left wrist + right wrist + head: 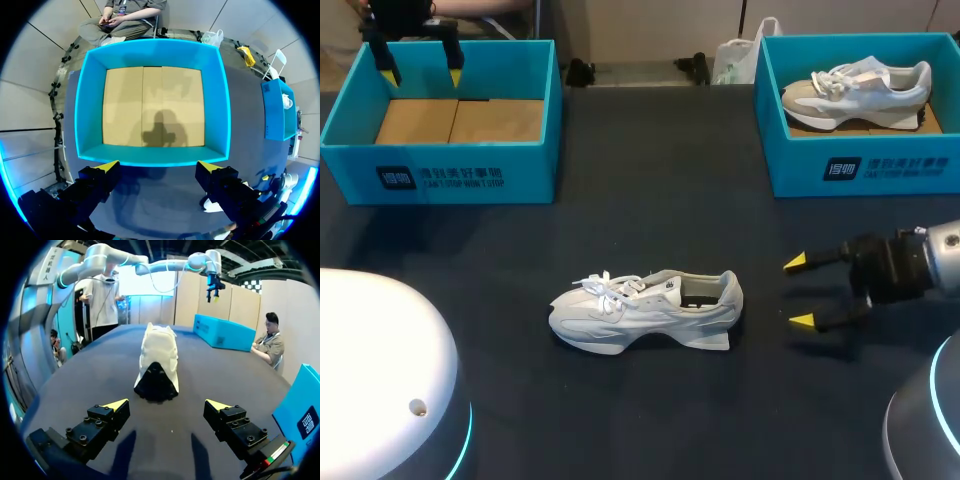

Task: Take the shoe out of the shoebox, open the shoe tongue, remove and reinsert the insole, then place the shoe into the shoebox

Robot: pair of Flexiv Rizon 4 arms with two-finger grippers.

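Lying on its sole near the middle of the table [650, 200], the shoe [645, 310] has its toe to my left and its heel toward the right tool [799, 292]. This tool is near the heel and not touching it, fingers wide apart, holding nothing. From the right wrist, the shoe [157, 362] is straight ahead of the tool [167, 405], heel first. The left tool [420, 62] hangs over the left box [440, 180], also wide open and holding nothing. A second shoe [855, 92] lies in the right box [865, 170].
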